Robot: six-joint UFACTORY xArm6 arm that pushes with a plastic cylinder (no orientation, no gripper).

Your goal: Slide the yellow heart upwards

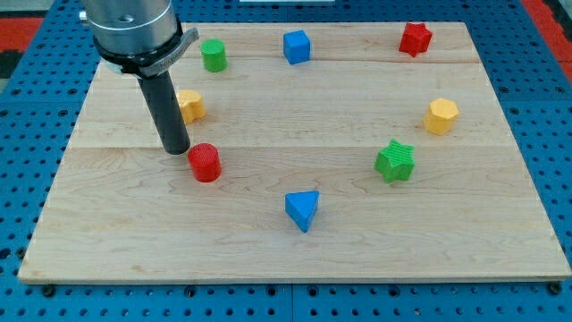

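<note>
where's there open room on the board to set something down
The widest bare patch is mid-board, between the blue cube, green star and blue triangle. The bottom strip is free too. It's crowded at the left, where my tip sits between the yellow heart and red cylinder.

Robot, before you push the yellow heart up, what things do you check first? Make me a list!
1. Yellow heart block in view: ok, though my rod hides its left part.
2. My tip below the heart, ready to push it upward: not ok; it sits lower left of it, beside the red cylinder block.
3. Tip touching the red cylinder: cannot tell; they look very close.
4. Path above the heart: ok; the green cylinder block stands up and slightly right.
5. Room on the wooden board towards the view's top: ok.
</note>
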